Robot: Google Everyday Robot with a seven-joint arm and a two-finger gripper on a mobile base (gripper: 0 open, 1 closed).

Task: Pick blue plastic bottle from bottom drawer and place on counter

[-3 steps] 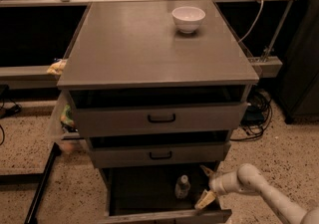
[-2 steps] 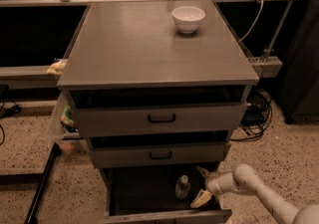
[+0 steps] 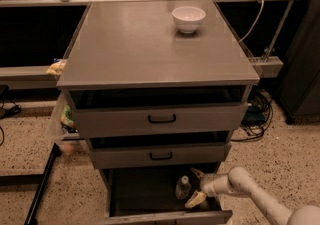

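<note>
The blue plastic bottle (image 3: 183, 187), small and clear with a white cap, stands upright inside the open bottom drawer (image 3: 150, 189), toward its right side. My gripper (image 3: 193, 187) reaches into the drawer from the right, its pale fingers (image 3: 196, 199) spread open just right of the bottle, one above and one below it. It holds nothing. The counter (image 3: 145, 49) is the wide grey top of the cabinet, well above the gripper.
A white bowl (image 3: 188, 18) sits at the back right of the counter. The two upper drawers with black handles (image 3: 161, 118) are pulled out a little above the bottom drawer. Cables (image 3: 257, 114) and a rail lie to the right; a black bar lies on the floor at left.
My gripper has moved left, deeper into the bottom drawer, closing the gap to the bottle. The bottle has not moved.
</note>
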